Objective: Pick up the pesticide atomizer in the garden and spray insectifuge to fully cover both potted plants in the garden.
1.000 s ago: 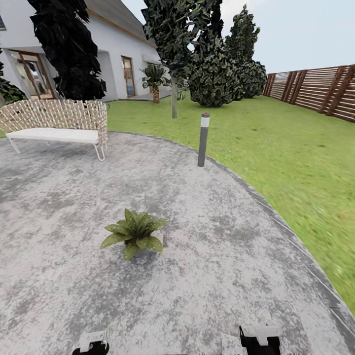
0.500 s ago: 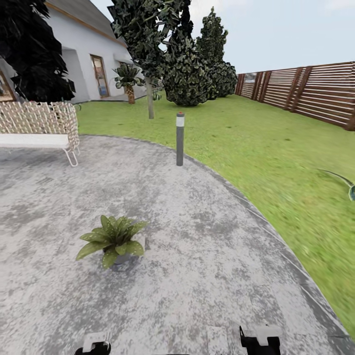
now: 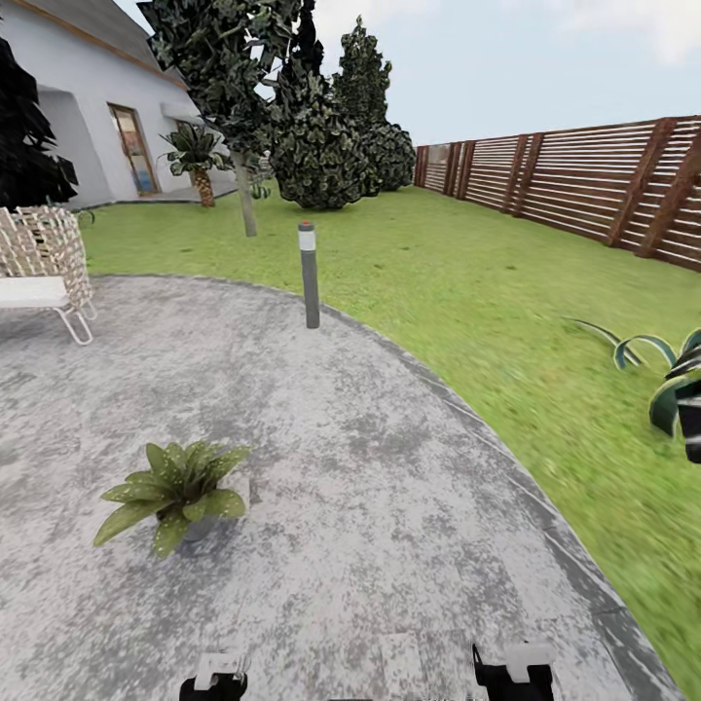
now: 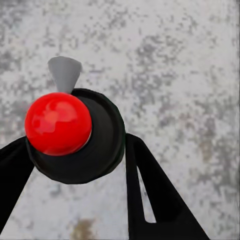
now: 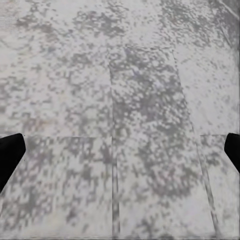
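Head view: The left gripper (image 3: pixel 219 679) and right gripper (image 3: pixel 512 672) sit low and tucked close to the body, a sensible carrying pose while the robot crosses the round stone patio (image 3: pixel 389 487). One potted plant (image 3: pixel 175 492) stands on the patio ahead of the left gripper and off to its left, well apart from it and too far to spray. A grey bollard lamp (image 3: pixel 309 276) stands far ahead of both grippers at the patio's edge. A wicker bench (image 3: pixel 39 268) is far to the left. A striped agave (image 3: pixel 667 375) grows in the lawn (image 3: pixel 506 302) well to the right of the right gripper, with the slatted fence (image 3: pixel 584 190) beyond it.

Left wrist view: The left gripper's (image 4: pixel 75 192) black fingers (image 4: pixel 155 200) stand on either side of a black rounded body (image 4: pixel 107 145) that carries a shiny red ball (image 4: pixel 58 123) and a small grey cone-shaped tip (image 4: pixel 64 74). This is the pesticide atomizer. I cannot tell whether the fingers are pressing on it. Mottled stone lies beneath.

Right wrist view: The right gripper (image 5: pixel 120 155) is spread wide. Its dark fingertips (image 5: pixel 10 155) are at opposite edges with nothing between them, ready to take something. Bare patio slabs (image 5: pixel 145 100) lie just under it.
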You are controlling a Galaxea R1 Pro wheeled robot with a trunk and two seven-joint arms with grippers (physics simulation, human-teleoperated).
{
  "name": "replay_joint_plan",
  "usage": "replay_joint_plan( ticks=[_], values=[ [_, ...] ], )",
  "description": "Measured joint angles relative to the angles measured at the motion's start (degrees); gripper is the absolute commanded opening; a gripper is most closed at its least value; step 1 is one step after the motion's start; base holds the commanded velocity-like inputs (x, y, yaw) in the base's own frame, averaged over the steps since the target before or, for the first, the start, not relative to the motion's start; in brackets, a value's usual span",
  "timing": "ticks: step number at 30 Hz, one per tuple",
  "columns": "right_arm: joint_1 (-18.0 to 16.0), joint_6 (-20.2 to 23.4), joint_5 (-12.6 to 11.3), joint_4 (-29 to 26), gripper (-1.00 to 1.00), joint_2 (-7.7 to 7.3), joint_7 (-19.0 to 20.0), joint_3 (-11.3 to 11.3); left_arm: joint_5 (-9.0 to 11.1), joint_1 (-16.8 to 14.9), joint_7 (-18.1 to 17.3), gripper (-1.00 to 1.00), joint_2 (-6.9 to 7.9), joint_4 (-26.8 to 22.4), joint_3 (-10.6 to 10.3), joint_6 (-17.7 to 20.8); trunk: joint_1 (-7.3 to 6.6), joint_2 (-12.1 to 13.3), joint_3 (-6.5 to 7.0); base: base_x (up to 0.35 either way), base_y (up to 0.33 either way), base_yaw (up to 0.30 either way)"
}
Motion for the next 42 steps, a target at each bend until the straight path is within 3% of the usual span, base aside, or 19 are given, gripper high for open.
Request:
replay_joint_plan(
  ticks=[9, 20, 28, 34, 37, 42],
  values=[
    [0.0, 0.0, 0.0, 0.0, 1.00, 0.03, 0.0, 0.0, 0.0, 0.0, 0.1, -1.00, -0.04, 0.0, 0.2, -0.1, 0.00, 0.0, 0.00, 0.000, 0.000, -0.274],
    [0.0, 0.0, 0.0, 0.0, 1.00, 0.09, -0.1, 0.0, 0.0, 0.0, 0.1, -1.00, 0.05, 0.1, 0.2, -0.1, 0.00, 0.0, 0.00, 0.013, 0.000, -0.015],
    [0.0, 0.0, 0.0, 0.0, 1.00, 0.07, 0.0, 0.0, 0.1, -0.2, 0.1, -1.00, 0.39, -0.2, 0.2, -0.2, -0.04, 0.0, 0.00, 0.299, 0.000, -0.130],
    [0.0, 0.0, 0.1, -1.1, 1.00, 0.40, 0.0, 0.2, 0.0, -1.2, 0.3, -1.00, 0.52, -9.1, 0.4, 2.5, -0.01, 0.0, 0.00, 0.129, 0.000, -0.020],
    [0.0, 0.0, 0.0, -5.4, 1.00, 0.61, 0.0, 0.2, 0.3, -1.5, 0.4, -1.00, 0.20, -11.5, 0.5, 6.3, 0.00, 0.0, 0.01, 0.007, 0.000, -0.001],
    [0.0, 0.0, 0.0, -6.9, 1.00, 0.69, 0.0, 0.2, 0.0, -1.5, 2.1, -1.00, 0.70, -13.7, 0.6, 7.0, 0.00, 0.0, 0.00, 0.001, 0.000, 0.000]
  ],
)
